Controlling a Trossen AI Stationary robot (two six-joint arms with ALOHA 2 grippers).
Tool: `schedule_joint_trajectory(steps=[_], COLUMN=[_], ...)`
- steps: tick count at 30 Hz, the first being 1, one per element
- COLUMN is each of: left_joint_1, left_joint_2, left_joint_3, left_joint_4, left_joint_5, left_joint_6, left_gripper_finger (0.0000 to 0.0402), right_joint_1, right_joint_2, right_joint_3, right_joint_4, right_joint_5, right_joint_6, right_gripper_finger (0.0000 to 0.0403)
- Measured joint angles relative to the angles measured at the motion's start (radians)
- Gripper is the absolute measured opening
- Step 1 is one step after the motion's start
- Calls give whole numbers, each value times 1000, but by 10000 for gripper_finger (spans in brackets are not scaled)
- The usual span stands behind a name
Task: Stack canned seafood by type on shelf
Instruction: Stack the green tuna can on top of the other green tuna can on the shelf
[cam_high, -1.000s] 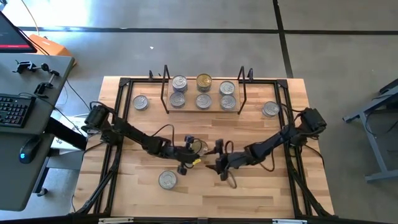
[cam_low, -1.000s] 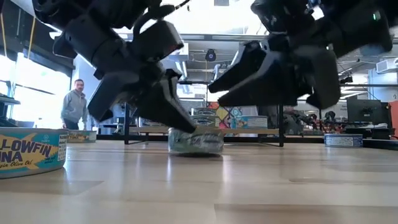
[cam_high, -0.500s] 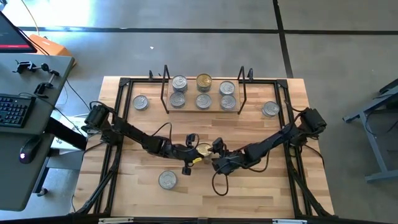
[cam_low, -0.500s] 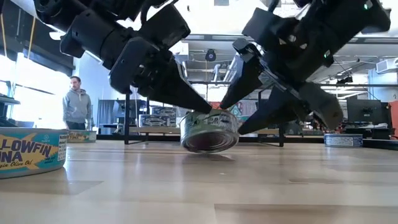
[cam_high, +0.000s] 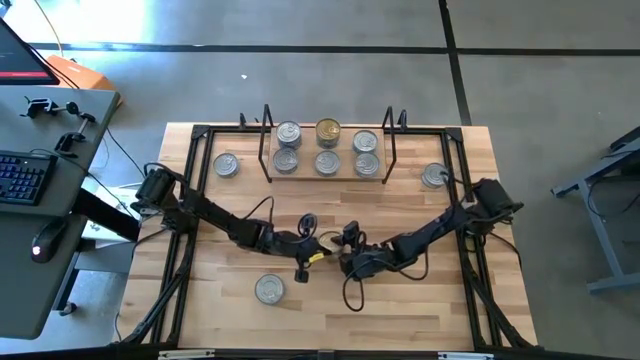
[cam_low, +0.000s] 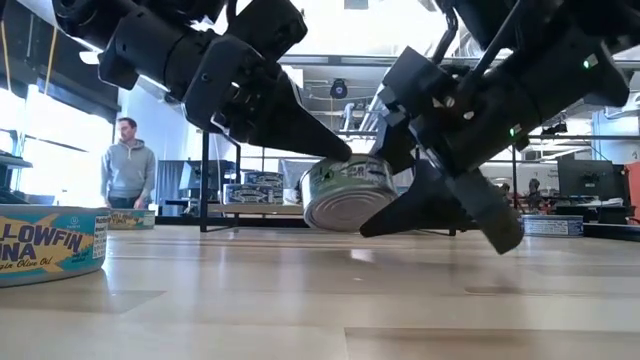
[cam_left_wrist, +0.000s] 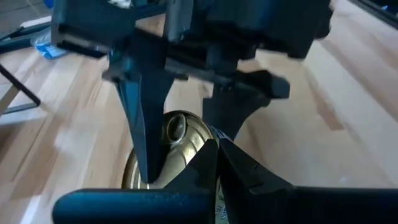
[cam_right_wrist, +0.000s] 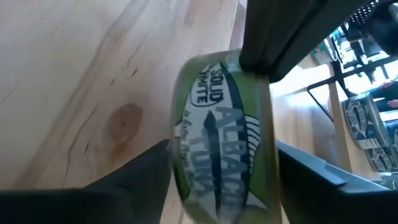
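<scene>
Tuna tin (cam_low: 347, 192) with a gold lid and green label hangs tilted just above the middle of the wooden table (cam_high: 430, 300), well short of the shelf (cam_high: 327, 172) where six tins sit in two rows; beyond lies a workshop room with a person (cam_low: 127, 172) standing far off. The left gripper (cam_high: 318, 244) has its fingers pressed together against the tin's lid. The right gripper (cam_high: 343, 262) is spread wide, one finger over the tin's lid, the other at its bottom.
</scene>
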Motion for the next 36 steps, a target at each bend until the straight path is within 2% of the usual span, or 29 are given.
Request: schedule_joint_trajectory(steps=[6, 9, 10, 14, 18, 22, 26, 31, 36], left_joint_1=[-1, 0, -2, -16, -48, -97, -150, -201, -242], left_joint_2=[0, -10, -22, -112, -247, -357, -411, -406, -403], left_joint_3=[0, 0, 2, 2, 2, 1, 1, -5, -34], left_joint_4=[3, -12, -40, -253, -490, -703, -829, -856, -849], left_joint_5=[-1, -12, -26, -146, -311, -492, -633, -669, -706], left_joint_6=[0, 1, 2, -13, -120, -248, -337, -405, -478], left_gripper_finger=[1, 8, 12, 31, 40, 41, 41, 42, 42], right_joint_1=[4, 10, 10, 10, -15, -110, -241, -396, -509], right_joint_2=[11, 0, -6, -47, -104, -132, -125, -102, -99], right_joint_3=[0, 5, 15, 66, 137, 224, 303, 363, 366], right_joint_4=[6, -41, -75, -266, -424, -509, -501, -493, -450], right_joint_5=[24, 21, 22, 22, 67, 106, 115, 121, 58], right_joint_6=[89, 163, 184, 247, 248, 170, 50, -99, -169], right_gripper_finger=[175, 120, 115, 115, 115, 115, 115, 115, 115])
